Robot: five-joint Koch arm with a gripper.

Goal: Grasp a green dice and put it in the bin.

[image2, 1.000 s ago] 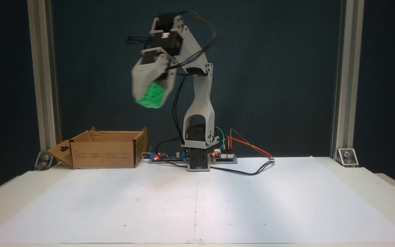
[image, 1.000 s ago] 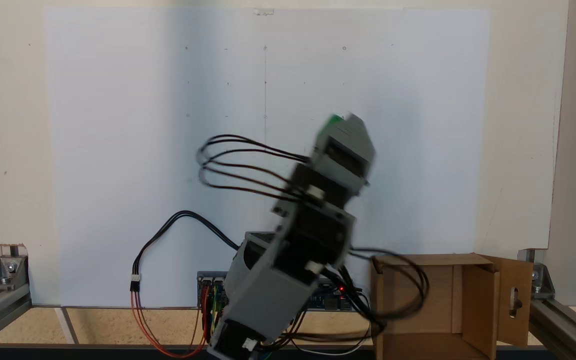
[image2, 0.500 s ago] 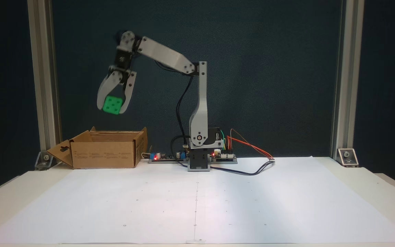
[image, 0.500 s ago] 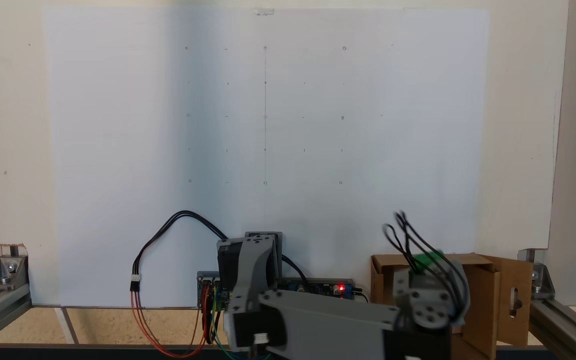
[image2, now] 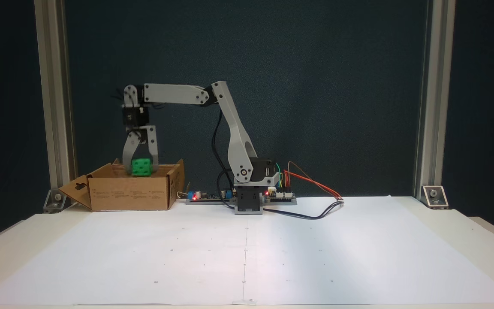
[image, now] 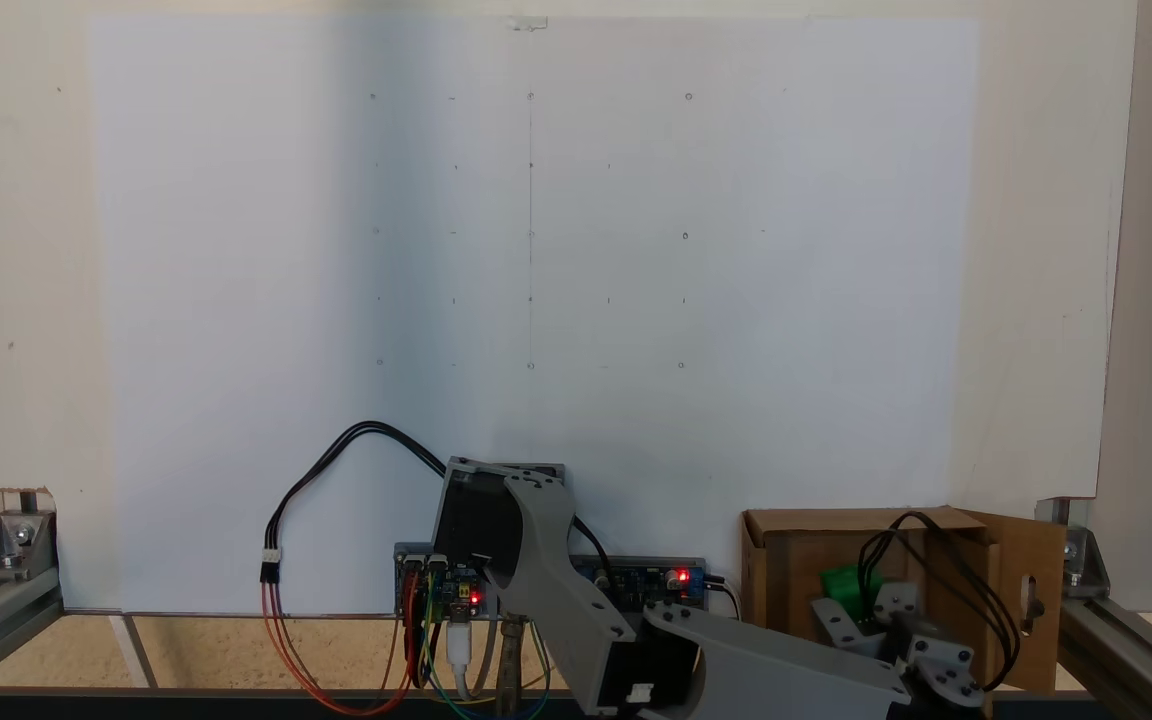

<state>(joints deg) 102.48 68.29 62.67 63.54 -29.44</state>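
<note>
- A table (image2: 483, 234) is covered by white paper (image2: 315, 249) marked with small dots and a centre line.
- A dark backdrop (image2: 337, 86) is seen behind it.
- Aluminium posts (image2: 429, 98) are fixed at the rear corners by brackets (image2: 433, 195).
- The paper is lit unevenly.

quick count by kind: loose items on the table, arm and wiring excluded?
Small bright green plastic dice, held between the gripper fingers at the box opening: 1
Brown corrugated cardboard box with flaps: 1
Large white paper sheet covering the table: 1
Total: 3
</note>
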